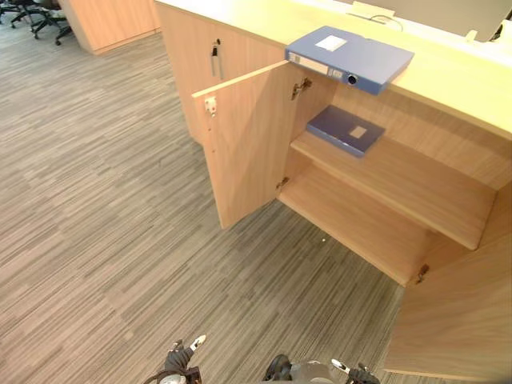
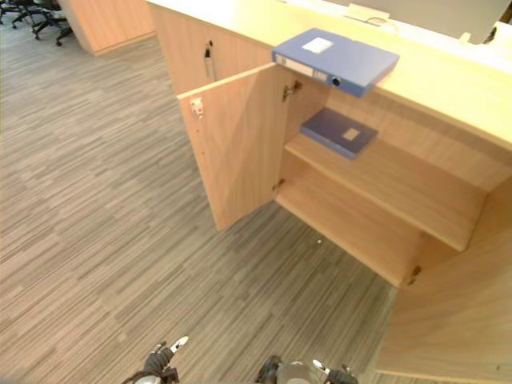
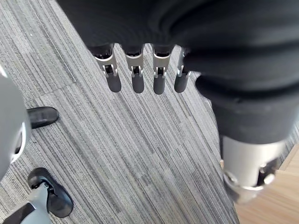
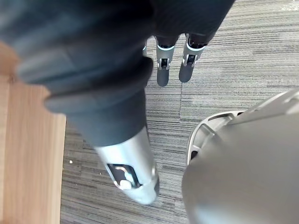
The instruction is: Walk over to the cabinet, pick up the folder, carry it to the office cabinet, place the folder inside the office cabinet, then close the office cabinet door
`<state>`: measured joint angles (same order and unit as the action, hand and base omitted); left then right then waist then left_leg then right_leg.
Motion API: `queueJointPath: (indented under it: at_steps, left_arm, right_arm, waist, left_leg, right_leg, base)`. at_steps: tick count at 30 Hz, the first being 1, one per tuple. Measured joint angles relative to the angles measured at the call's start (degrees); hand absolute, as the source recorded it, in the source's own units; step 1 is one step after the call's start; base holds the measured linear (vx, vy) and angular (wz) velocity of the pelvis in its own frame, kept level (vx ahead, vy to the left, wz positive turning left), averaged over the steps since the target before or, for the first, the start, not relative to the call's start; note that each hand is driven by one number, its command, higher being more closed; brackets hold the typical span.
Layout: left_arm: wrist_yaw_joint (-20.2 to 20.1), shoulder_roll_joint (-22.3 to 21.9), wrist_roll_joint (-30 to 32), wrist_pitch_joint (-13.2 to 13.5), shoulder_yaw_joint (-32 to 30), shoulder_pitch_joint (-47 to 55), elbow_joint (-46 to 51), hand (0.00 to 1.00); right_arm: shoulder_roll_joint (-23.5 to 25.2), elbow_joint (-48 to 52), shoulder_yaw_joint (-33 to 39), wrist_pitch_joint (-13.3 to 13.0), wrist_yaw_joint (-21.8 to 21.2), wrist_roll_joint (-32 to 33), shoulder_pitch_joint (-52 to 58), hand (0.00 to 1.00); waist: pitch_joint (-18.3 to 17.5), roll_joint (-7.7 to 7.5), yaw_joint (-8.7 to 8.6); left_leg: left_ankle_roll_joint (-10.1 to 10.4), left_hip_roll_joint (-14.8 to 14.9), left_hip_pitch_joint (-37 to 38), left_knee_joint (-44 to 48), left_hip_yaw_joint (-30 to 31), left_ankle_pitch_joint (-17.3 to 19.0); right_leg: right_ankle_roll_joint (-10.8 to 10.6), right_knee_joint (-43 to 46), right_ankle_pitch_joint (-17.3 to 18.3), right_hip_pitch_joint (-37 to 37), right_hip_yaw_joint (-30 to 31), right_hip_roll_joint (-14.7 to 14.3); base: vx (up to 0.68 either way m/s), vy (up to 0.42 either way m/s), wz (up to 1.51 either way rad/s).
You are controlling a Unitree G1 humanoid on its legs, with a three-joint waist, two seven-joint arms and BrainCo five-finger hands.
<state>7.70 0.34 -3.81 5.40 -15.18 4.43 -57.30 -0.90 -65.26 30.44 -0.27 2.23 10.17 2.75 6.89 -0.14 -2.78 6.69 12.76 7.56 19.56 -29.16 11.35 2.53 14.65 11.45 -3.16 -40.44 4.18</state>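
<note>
Item: blue folder (image 1: 350, 58). Lies flat on the light wooden top (image 1: 448, 80) of the office cabinet, white label upward, spine with its round hole facing outward. One corner juts past the top's front edge, above the open compartment.

Second folder (image 1: 346, 130): darker blue, flat on the upper shelf (image 1: 416, 180) inside the cabinet, at the shelf's left end, just below the first.

Cabinet interior: one shelf over a bare bottom board (image 1: 360, 224). Left door (image 1: 244, 144) swung wide, inner face showing, small catch near its top corner. Right door (image 1: 460, 312) also open, at the near right.

Neighbouring closed door: dark handle (image 1: 215, 58), to the left of the open compartment.

Floor: grey striped carpet (image 1: 96, 200). Black office chairs (image 1: 36, 16) and another wooden unit (image 1: 112, 22) stand far off at the upper left.

Left hand (image 3: 138, 74): low, well apart from the cabinet, fingers straight and slightly spread, hanging over the carpet.

Right hand (image 4: 162, 70): likewise low, visible fingers straight side by side, thumb extended, over the carpet beside a wooden panel.
</note>
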Motion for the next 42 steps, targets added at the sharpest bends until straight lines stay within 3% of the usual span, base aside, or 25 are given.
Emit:
queueJointPath:
  at_steps: [2, 3, 5, 6, 8, 9, 11, 12, 13, 14, 15, 16, 18, 21, 24, 27, 29, 32, 33, 35, 36, 37, 38, 39, 42]
  left_arm:
    - [-0.3, -0.2, -0.6, -0.1, -2.1, 1.7, 1.8, 0.00]
    - [-0.4, -0.7, -1.6, -0.1, -3.5, 4.1, 3.4, 0.00]
    - [-0.3, -0.6, -1.9, -0.1, -3.9, 5.1, 4.0, 0.00]
    - [-0.3, -0.6, -2.3, -0.1, -3.9, 5.1, 4.0, 0.00]
    - [-0.3, -0.4, -2.8, 0.2, -4.0, 4.4, 4.4, 0.00]
    - [-0.2, 0.0, -3.5, 0.6, -4.0, 4.4, 5.1, 0.00]
    - [-0.1, -0.1, -3.8, 1.0, -4.1, 4.4, 5.9, 0.00]
    - [0.2, -0.3, -4.3, 1.5, -4.1, 4.4, 6.2, 0.00]
    - [0.5, -0.6, -6.0, 2.0, -4.2, 4.4, 6.2, 0.00]
    - [0.7, -0.9, -6.8, 2.1, -4.6, 4.5, 6.2, 0.00]
    - [1.2, -1.7, -9.4, 2.4, -6.2, 4.6, 6.0, 0.00]
    - [1.9, -2.8, -12.9, 2.7, -7.7, 5.0, 6.0, 0.00]
    - [2.6, -2.5, -16.5, 3.0, -9.1, 4.3, 5.9, 0.00]
    - [4.4, -2.5, -20.0, 3.0, -10.7, 4.4, 4.2, 0.00]
    - [4.5, -2.1, -19.0, 3.0, -8.7, 4.2, 3.9, 0.00]
    - [4.1, -1.0, -15.3, 2.9, -5.0, 4.2, 4.3, 0.00]
    - [3.3, 0.7, -12.1, 2.8, -2.4, 4.2, 5.6, 0.00]
    - [2.1, 1.0, -10.4, 2.7, -0.5, 4.7, 6.0, 0.00]
    - [1.5, 0.8, -10.5, 2.4, 0.4, 5.0, 5.6, 0.00]
    - [0.7, -0.1, -10.5, 2.2, 1.1, 4.9, 3.9, 0.00]
    - [0.1, -0.6, -10.5, 1.9, 1.0, 5.0, 2.9, 0.00]
    - [-0.3, -0.4, -10.5, 1.8, 1.2, 4.9, 2.7, 0.00]
    - [-0.8, 0.2, -10.6, 1.8, 0.7, 5.0, 2.7, 0.00]
    - [-1.3, -0.3, -10.6, 1.7, -0.1, 4.5, 1.8, 0.00]
    - [-2.8, -1.5, -10.5, 1.6, -1.7, 4.6, 1.4, 0.00]
  right_arm:
    - [0.1, 1.0, -0.2, 0.0, 0.0, 0.1, 1.0, 0.00]
    - [0.1, 2.2, -0.6, 0.0, 0.0, 0.0, 2.4, 0.00]
    - [0.0, 2.3, -0.9, 0.1, 0.0, -0.2, 3.2, 0.00]
    - [0.0, 2.2, -0.9, 0.2, 0.0, -0.3, 3.2, 0.00]
    - [0.0, 1.8, -1.4, 0.3, 0.1, -0.4, 2.6, 0.00]
    - [-0.3, 0.8, -2.5, 0.3, 0.2, -0.4, 1.6, 0.00]
    - [-0.6, -0.3, -3.6, 0.3, 0.2, -0.4, 0.4, 0.00]
    - [-0.5, -0.5, -3.6, 0.3, 0.4, -0.4, -0.6, 0.00]
    - [-0.4, -0.7, -3.6, 0.2, 0.4, -0.2, -1.2, 0.00]
    - [-0.4, -0.7, -3.6, 0.1, 0.4, -0.2, -1.3, 0.00]
    - [-0.2, -0.6, -3.8, -0.2, 0.4, -0.2, -1.4, 0.00]
    - [-0.1, -0.5, -5.4, -0.5, 0.4, -0.3, -1.3, 0.00]
    - [2.3, -0.2, -5.8, -0.5, 0.5, -0.4, -1.6, 0.00]
    - [2.3, 0.5, -5.7, -0.5, 0.5, -0.4, -1.6, 0.00]
    - [1.7, 0.3, -4.5, 0.0, 0.4, -0.8, -1.0, 0.00]
    - [0.9, 1.8, -2.4, -0.3, 0.4, -2.9, 0.7, 0.00]
    - [0.9, 2.8, -2.5, -0.9, 0.3, -3.4, 1.1, 0.00]
    - [1.0, 3.4, -3.1, -1.3, -0.2, -3.5, 1.1, 0.00]
    - [1.2, 3.8, -3.7, -1.3, -0.7, -3.5, 1.1, 0.00]
    - [1.0, 4.2, -5.6, -1.3, -1.0, -3.6, 0.9, 0.00]
    - [1.1, 4.5, -5.8, -1.2, -1.0, -3.5, 0.9, 0.00]
    - [1.2, 4.6, -5.9, -1.2, -1.0, -3.5, 0.8, 0.00]
    - [1.4, 4.6, -7.5, -1.1, -1.0, -3.5, 1.1, 0.00]
    - [0.8, 4.5, -8.0, -0.9, -1.0, -3.4, 1.2, 0.00]
    - [0.4, 5.0, -8.0, -0.9, -1.0, -3.6, 1.2, 0.00]
  waist:
    - [-0.1, 0.54, 0.47]
    - [-1.0, 1.86, 1.37]
    - [-2.2, 1.84, 2.45]
    - [-2.4, 1.57, 2.43]
    - [-2.0, 0.89, 2.63]
    - [-1.6, 0.15, 2.88]
    - [-1.3, -0.06, 3.37]
    - [-0.9, -0.10, 3.89]
    - [-0.8, -0.27, 4.43]
    - [-0.7, -0.24, 4.70]
    - [-0.7, -0.19, 5.34]
    - [-0.8, -0.06, 5.92]
    - [-0.5, -2.23, 5.27]
    - [-1.0, -2.36, 6.35]
    - [-2.0, -1.92, 6.02]
    - [-2.5, -0.48, 4.76]
    - [-3.0, -0.42, 3.66]
    - [-2.9, -0.29, 3.49]
    - [-2.6, -0.01, 3.40]
    - [-1.8, 0.88, 2.88]
    - [-1.6, 0.88, 2.56]
    - [-1.3, 0.61, 2.52]
    - [-1.0, -0.73, 2.53]
    - [-0.9, -0.73, 2.53]
    - [-1.1, 0.79, 2.22]
  left_leg:
    - [-2.1, 5.9, -3.6, 16.6, -0.3, 0.1]
    - [-7.6, 11.8, -5.7, 29.6, -0.7, -3.8]
    - [-8.7, 16.0, -7.9, 39.6, -1.0, -7.1]
    - [-8.3, 16.3, -9.9, 42.9, -0.5, -5.4]
    - [-7.4, 14.6, -14.5, 44.3, 0.6, -1.7]
    - [-6.5, 11.1, -18.2, 40.9, 2.1, 1.1]
    - [-6.0, 6.9, -21.6, 33.7, 4.7, 2.9]
    - [-5.7, 3.4, -23.6, 25.9, 8.0, 3.5]
    - [-4.4, -0.5, -24.6, 15.8, 12.7, 2.6]
    - [-3.7, -2.0, -24.6, 10.4, 15.3, 1.5]
    - [-2.8, -4.4, -24.4, 1.2, 20.5, -2.8]
    - [-1.4, -5.6, -23.7, 0.1, 22.7, -11.2]
    - [-3.5, -7.8, -23.5, 1.1, 21.1, -8.8]
    - [-6.8, -8.8, -21.1, 2.3, 14.5, -4.3]
    - [-8.9, -12.9, -16.1, -2.7, 10.1, -2.9]
    - [-10.3, -15.1, -10.2, -7.2, 8.9, -2.9]
    - [-10.7, -15.6, -6.2, -10.3, 8.9, -3.1]
    - [-10.8, -15.5, -3.4, -12.1, 8.5, -3.1]
    - [-10.8, -14.9, -2.5, -12.5, 8.2, -3.1]
    - [-10.3, -13.3, -1.4, -12.9, 8.1, -3.2]
    - [-9.4, -12.4, -1.0, -13.6, 8.1, -3.5]
    - [-8.9, -12.3, -0.7, -13.7, 8.2, -3.6]
    - [-7.5, -13.3, -0.3, -14.4, 8.3, -3.6]
    - [-6.5, -13.1, -0.1, -15.0, 8.9, -3.7]
    - [-4.3, -10.7, -0.3, -17.3, 10.3, -5.4]
  right_leg:
    - [0.4, -3.2, -0.6, 3.5, 2.6, -3.0]
    - [1.3, -4.6, -0.4, 6.2, 6.7, -6.1]
    - [2.4, -5.5, 0.3, 8.4, 11.9, -7.9]
    - [2.4, -6.1, 0.3, 9.0, 13.8, -7.8]
    - [1.9, -7.4, -0.1, 10.2, 17.1, -6.7]
    - [1.0, -8.6, -0.6, 11.5, 19.7, -4.8]
    - [0.4, -9.6, -1.0, 12.6, 22.0, -2.9]
    - [0.2, -10.0, -1.1, 13.8, 23.2, -1.4]
    - [0.0, -10.0, -1.1, 14.9, 23.6, 0.2]
    - [-0.2, -10.1, -1.2, 15.4, 23.5, 0.8]
    - [-3.0, -10.7, -1.1, 16.6, 23.5, 2.0]
    - [-6.0, -11.8, -1.0, 18.1, 23.6, 2.9]
    - [-7.7, -11.8, -3.2, 18.0, 23.4, 5.9]
    - [-10.3, -10.6, -9.5, 15.9, 25.2, 10.1]
    - [-10.1, -0.5, -10.5, 10.4, 27.0, 16.0]
    - [-5.8, 15.1, -12.8, 5.3, 26.2, 20.1]
    - [-2.5, 26.3, -10.4, 1.8, 23.1, 21.4]
    - [-4.0, 28.4, -5.2, -1.1, 19.7, 19.5]
    - [-4.6, 27.1, -2.0, -2.2, 19.6, 16.9]
    - [-4.8, 22.7, 0.6, -2.9, 18.7, 12.2]
    - [-5.0, 18.2, 0.6, -3.8, 18.5, 9.2]
    - [-4.8, 15.5, 0.3, -3.9, 18.5, 8.2]
    - [-3.3, 9.6, -2.4, -3.6, 18.5, 7.7]
    - [-3.7, 7.4, -1.0, -2.2, 17.8, 7.0]
    - [-2.9, 2.2, -1.8, -0.6, 15.2, 3.6]
  base:
    - [0.26, -0.176, -0.97]
    - [0.26, -0.008, -1.30]
    - [0.37, 0.044, -1.37]
    - [0.46, 0.035, -1.23]
    - [0.37, 0.024, -0.94]
    - [0.29, 0.070, -0.81]
    - [0.28, 0.145, -0.81]
    - [0.34, 0.271, -0.79]
    - [0.30, 0.258, -0.68]
    - [0.36, 0.339, -0.68]
    - [0.35, 0.320, -0.83]
    - [0.35, 0.323, -0.74]
    - [0.34, 0.321, -0.32]
    - [0.35, 0.389, -0.82]
    - [0.26, 0.354, -0.69]
    - [0.17, 0.251, -0.13]
    - [0.17, 0.137, 0.02]
    - [0.12, 0.008, -0.11]
    - [0.11, -0.065, -0.16]
    - [0.07, -0.135, -0.09]
    - [0.04, -0.170, -0.02]
    - [0.02, -0.188, -0.01]
    - [0.03, -0.212, -0.01]
    - [0.05, -0.214, 0.07]
    - [0.08, -0.213, 0.23]
